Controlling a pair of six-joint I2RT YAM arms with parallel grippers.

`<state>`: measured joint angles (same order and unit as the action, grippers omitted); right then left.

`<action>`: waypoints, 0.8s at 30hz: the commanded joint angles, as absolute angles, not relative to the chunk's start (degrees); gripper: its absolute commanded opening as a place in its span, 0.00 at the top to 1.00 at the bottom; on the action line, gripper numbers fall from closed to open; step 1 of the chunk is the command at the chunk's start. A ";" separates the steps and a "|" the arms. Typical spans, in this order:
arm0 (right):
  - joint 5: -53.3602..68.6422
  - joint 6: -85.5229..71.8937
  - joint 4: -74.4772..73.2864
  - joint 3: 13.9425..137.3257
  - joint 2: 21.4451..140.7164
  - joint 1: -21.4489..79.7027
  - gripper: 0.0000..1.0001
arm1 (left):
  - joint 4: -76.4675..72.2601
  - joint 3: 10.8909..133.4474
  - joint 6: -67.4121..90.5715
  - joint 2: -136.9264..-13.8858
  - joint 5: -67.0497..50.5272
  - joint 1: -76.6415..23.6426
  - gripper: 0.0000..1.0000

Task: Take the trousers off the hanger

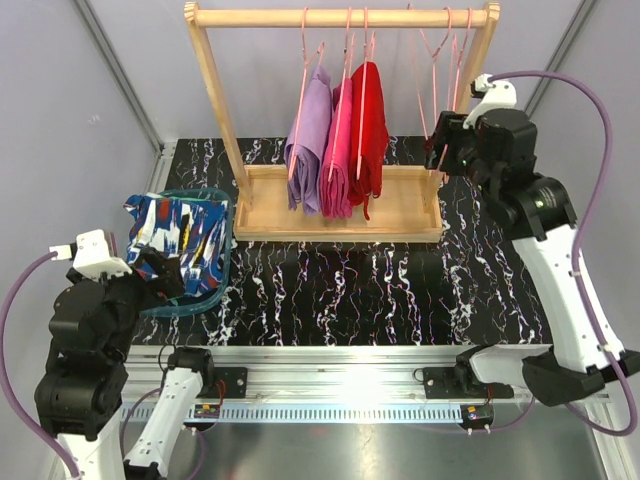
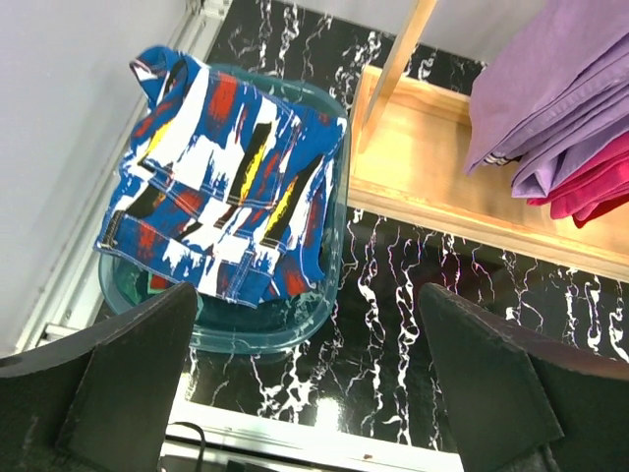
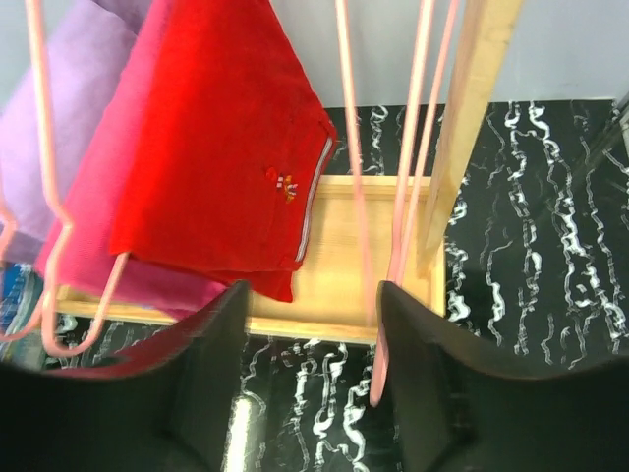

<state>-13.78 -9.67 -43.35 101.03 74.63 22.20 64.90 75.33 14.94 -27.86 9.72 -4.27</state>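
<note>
The navy blue trousers (image 1: pixel 180 235) with white, red and yellow patches lie folded on top of a teal basin (image 1: pixel 192 304) at the left; they also show in the left wrist view (image 2: pixel 226 187). The mint green pair is just in view under them. My left gripper (image 1: pixel 165 272) is open and empty, just near of the basin (image 2: pixel 295 329), over the black table (image 2: pixel 307 295). My right gripper (image 1: pixel 440 145) is open at the rack's right end among empty pink hangers (image 1: pixel 440 60). In the right wrist view (image 3: pixel 313 290) one hanger (image 3: pixel 403 197) hangs against the inner side of its right finger.
A wooden rack (image 1: pixel 340 215) stands at the back centre. Lilac (image 1: pixel 308 130), pink (image 1: pixel 340 150) and red (image 1: pixel 370 120) trousers hang on pink hangers from its top rail. Grey walls close the left and right sides. A metal rail runs along the near edge.
</note>
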 commanded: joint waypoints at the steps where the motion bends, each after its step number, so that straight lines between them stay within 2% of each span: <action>1: -11.78 -10.81 -44.46 100.73 68.74 22.24 0.32 | 61.88 74.27 11.52 -25.85 7.48 -4.92 0.01; 3: -11.08 -10.81 -45.61 99.76 65.50 22.24 0.27 | 60.82 73.66 10.99 -24.70 6.86 -5.18 0.01; 10: -9.32 -10.90 -52.63 94.23 51.17 22.24 0.01 | 60.99 71.11 9.93 -20.04 6.50 -6.06 0.01; 17: -12.04 -10.99 -61.07 88.60 35.71 22.32 0.01 | 61.53 67.78 8.18 -15.04 5.98 -7.21 0.01; 24: -15.71 -8.26 -70.13 88.68 31.64 22.24 0.00 | 60.21 64.25 7.56 -12.57 4.22 -7.91 0.01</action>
